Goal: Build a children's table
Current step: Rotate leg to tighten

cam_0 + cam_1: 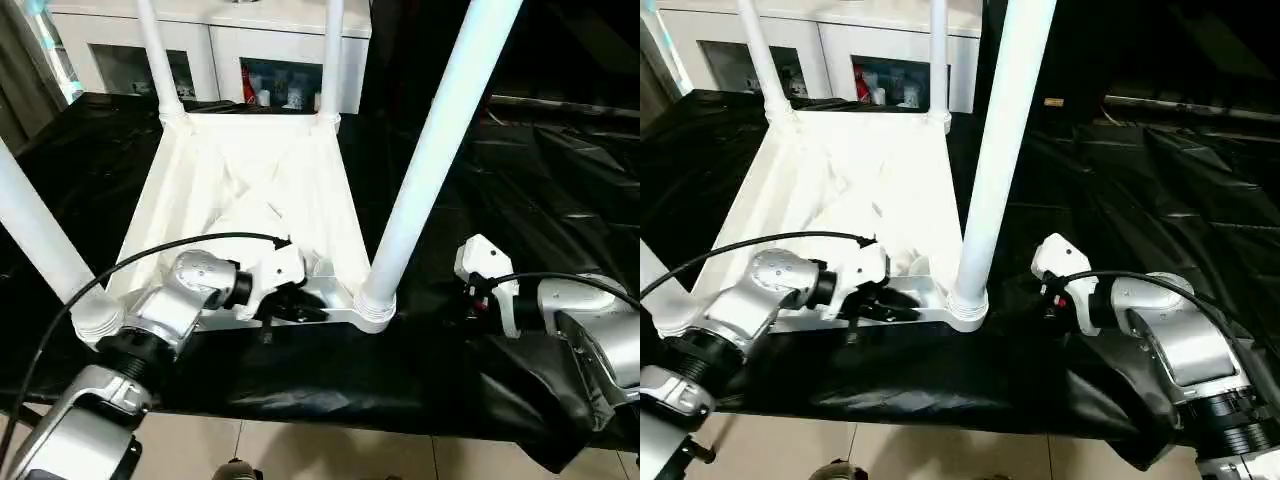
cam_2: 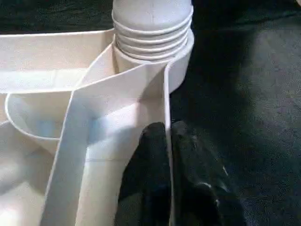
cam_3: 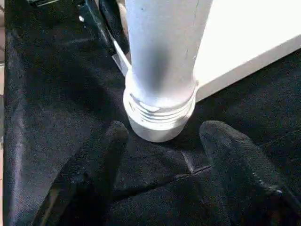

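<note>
Upturned tabletop [image 1: 250, 190] with four legs standing in its corner sockets — left tool [image 2: 167, 155] pinched on its near rim, right tool [image 3: 162, 141] open before one leg.

The left tool's two black fingers [image 2: 150, 150] are closed on the thin white wall of the tabletop, one on each side, just beside the ribbed socket of the near right leg [image 1: 440, 150]. That same leg's ringed collar sits just ahead of the right tool's spread fingers [image 3: 235, 155], seemingly untouched, though the gap is hard to judge. Four smooth white tubular legs rise: near left [image 1: 35, 235], far left [image 1: 155, 55], far right [image 1: 332, 55] and the near right one. The tabletop is glossy white plastic with ribs crossing its underside — it lies on a table under wrinkled black cloth [image 1: 560, 190].
</note>
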Robot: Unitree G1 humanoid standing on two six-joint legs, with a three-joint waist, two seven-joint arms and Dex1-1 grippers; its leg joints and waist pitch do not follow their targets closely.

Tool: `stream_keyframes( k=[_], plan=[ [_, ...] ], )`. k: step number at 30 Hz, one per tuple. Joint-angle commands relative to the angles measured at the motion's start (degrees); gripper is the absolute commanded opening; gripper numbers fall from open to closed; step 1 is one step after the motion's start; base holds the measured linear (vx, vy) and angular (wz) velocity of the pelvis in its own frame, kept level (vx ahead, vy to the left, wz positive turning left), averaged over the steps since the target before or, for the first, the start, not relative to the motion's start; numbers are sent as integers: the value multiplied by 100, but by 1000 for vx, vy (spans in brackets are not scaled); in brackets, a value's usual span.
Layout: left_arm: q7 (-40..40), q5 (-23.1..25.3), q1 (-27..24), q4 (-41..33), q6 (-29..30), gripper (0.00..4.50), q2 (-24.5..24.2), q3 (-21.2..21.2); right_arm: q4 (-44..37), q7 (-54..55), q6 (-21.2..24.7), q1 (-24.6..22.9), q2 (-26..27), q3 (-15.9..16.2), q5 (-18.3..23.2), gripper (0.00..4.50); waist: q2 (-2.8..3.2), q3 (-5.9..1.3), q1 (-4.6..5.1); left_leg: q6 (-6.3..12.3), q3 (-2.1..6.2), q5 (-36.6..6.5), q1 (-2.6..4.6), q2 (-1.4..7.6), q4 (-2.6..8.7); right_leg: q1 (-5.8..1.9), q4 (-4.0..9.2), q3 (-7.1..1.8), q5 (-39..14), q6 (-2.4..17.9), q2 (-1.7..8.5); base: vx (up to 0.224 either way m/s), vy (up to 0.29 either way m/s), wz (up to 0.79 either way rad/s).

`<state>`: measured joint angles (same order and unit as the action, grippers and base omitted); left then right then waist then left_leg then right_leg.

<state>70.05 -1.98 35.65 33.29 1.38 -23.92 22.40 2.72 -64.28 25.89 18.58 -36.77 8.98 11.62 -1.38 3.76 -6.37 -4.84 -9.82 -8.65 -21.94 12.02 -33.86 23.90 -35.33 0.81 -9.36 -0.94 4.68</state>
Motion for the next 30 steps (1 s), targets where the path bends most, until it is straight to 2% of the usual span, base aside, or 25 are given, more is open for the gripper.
stream_keyframes(
  k=[1, 10, 13, 14, 16, 18, 21, 24, 25, 27, 30],
  plan=[
    [12, 183, 17, 84, 86, 8, -95, 64, -71, -34, 0, 8, -112, -6, 7, 294, -35, -434, -27, 56, -28, -1675, 104, 48, 395, -267, 409, -77, -1500, 1139, 218, 0, 0, 0],
    [5, 250, -11, 53, 138, 8, -73, 86, -7, 92, -40, 45, 41, -72, 86, 294, -42, -415, -20, 42, -29, -1754, 109, 50, 402, -245, 430, -79, -1707, 1086, 219, 0, 0, 0],
    [-135, 190, -54, -23, 338, 0, -3, 2, 122, 360, -77, 100, 312, -244, 192, 330, -44, -420, -10, 29, -30, -1749, 100, 39, 400, -244, 428, -80, -1711, 1082, 222, 0, 0, 0],
    [-297, 57, -125, -199, 657, 0, 108, -107, 140, 376, -153, 60, 387, -266, 232, 338, -34, -411, -11, 18, -34, -1799, 115, 44, 403, -231, 437, -81, -1751, 1084, 221, 0, 0, 0],
    [-401, -34, -177, -334, 877, 0, 192, -178, 130, 327, -207, 11, 382, -243, 238, 347, -42, -403, -11, 19, -30, -1843, 120, 55, 404, -226, 430, -74, -1744, 1131, 216, 0, 0, 0],
    [-421, -114, -291, -572, 1024, 0, 253, -179, 173, 433, -375, 3, 420, -205, 126, 365, -77, -387, -9, 44, -31, -1812, 99, 44, 416, -235, 445, -71, -1828, 1061, 215, 0, 0, 0],
    [-430, -150, -354, -689, 1062, 0, 286, -177, 220, 483, -471, 22, 445, -149, 47, 385, -66, -400, 7, 70, -27, -1720, 82, 33, 417, -243, 442, -64, -1785, 1002, 210, 0, 0, 0],
    [-476, -138, -442, -884, 1162, 0, 318, -191, 453, 522, -675, 118, 525, 62, -177, 385, -101, -389, 18, 147, -42, -1596, 72, 33, 407, -236, 432, -66, -1653, 1016, 214, 0, 0, 0],
    [-490, -124, -454, -924, 1198, 0, 317, -203, 550, 543, -747, 159, 540, 116, -251, 385, -133, -379, 25, 166, -50, -1579, 69, 33, 408, -232, 438, -66, -1662, 1012, 213, 0, 0, 0],
    [-508, -115, -468, -973, 1244, 0, 310, -211, 622, 556, -812, 189, 542, 158, -303, 385, -110, -382, 22, 181, -50, -1550, 74, 29, 401, -225, 444, -66, -1722, 1008, 217, 0, 0, 0],
    [-553, -94, -496, -1061, 1315, 0, 272, -219, 818, 598, -1004, 267, 587, 238, -396, 385, -117, -366, 30, 182, -50, -1562, 71, 32, 412, -222, 446, -66, -1717, 987, 208, 0, 0, 0]
  ],
)
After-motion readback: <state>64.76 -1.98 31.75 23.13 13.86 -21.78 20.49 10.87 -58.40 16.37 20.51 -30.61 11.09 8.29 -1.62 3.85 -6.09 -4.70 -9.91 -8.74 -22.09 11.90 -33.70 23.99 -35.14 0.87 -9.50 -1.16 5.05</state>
